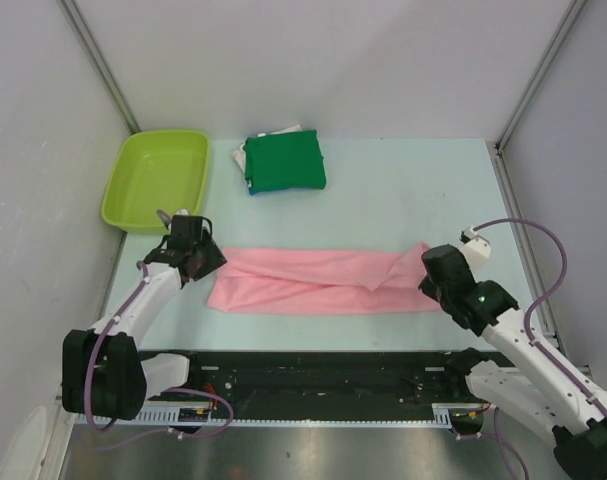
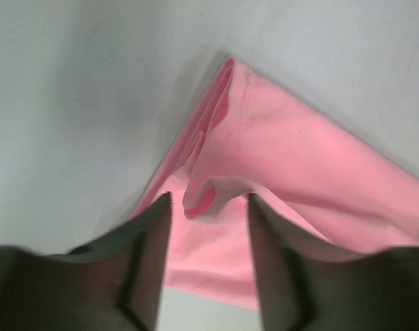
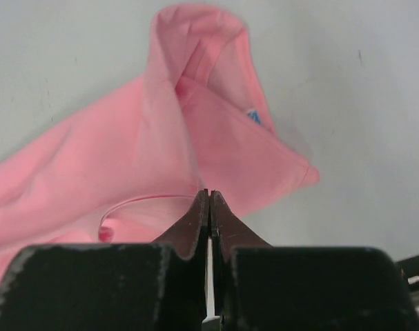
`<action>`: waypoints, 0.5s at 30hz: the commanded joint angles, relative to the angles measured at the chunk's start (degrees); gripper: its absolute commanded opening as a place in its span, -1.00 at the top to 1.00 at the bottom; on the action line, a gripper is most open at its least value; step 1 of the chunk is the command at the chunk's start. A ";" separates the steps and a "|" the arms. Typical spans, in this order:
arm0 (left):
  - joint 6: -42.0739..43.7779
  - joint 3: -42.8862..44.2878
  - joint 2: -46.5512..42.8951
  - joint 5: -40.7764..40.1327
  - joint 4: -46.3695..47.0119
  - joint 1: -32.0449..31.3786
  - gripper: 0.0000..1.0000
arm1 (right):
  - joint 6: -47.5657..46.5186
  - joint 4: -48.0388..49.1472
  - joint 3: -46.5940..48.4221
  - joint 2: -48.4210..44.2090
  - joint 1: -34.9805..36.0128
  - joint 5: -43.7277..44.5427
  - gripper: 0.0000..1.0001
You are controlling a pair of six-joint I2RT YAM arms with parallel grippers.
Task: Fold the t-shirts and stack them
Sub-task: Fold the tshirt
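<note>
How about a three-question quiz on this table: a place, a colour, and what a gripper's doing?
1. Where is the tub?
A. far right corner
B. far left corner
C. near middle

2. What colour tops the folded stack?
A. green
B. red
C. yellow

3. How do the jaws of the right gripper stand?
A. wide open
B. holding the tub
C. shut

Answers:
1 B: it sits far back on the left in the top view.
2 A: the stack's top layer is green.
3 C: the right wrist view shows the jaws pressed together.
</note>
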 commanded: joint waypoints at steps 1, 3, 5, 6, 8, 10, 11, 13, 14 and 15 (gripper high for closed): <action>-1.76 0.20 -2.67 -2.04 -1.55 -0.46 -0.47 | 16.53 -13.56 -1.42 -5.18 10.22 8.33 0.82; -2.03 -0.50 -5.05 -1.17 -1.82 -0.73 -0.99 | 19.44 -15.61 -1.34 -7.56 13.83 11.05 0.25; -2.03 -0.59 -9.09 0.58 -2.17 -0.81 -0.99 | 21.56 -16.06 -1.25 -8.70 18.67 15.33 -0.30; -1.94 -0.67 -10.32 1.29 -2.00 -0.99 -1.00 | 20.78 -15.18 -0.90 -9.23 19.55 16.23 -0.51; -1.85 0.20 -12.52 2.34 -1.38 -1.17 -0.99 | 15.77 -10.01 -0.72 -8.19 19.47 18.08 -0.99; -1.41 1.08 -12.18 3.14 -0.16 -1.52 -1.00 | 12.08 -4.05 -0.02 -4.24 16.59 18.70 -1.00; -1.06 2.74 -10.00 3.49 -0.06 -1.52 -1.00 | 7.46 -1.32 0.15 -2.49 14.92 17.75 -0.99; -0.80 4.59 -7.27 4.28 0.02 -1.78 -0.99 | 3.56 7.00 0.16 2.77 10.01 14.59 -0.99; -0.45 6.08 -5.69 4.72 0.72 -1.87 -0.99 | -0.11 9.76 0.07 4.46 4.85 9.70 -0.99; -0.10 6.70 -3.06 5.07 1.51 -2.22 -0.99 | -1.54 15.09 0.07 6.65 2.27 7.56 -0.99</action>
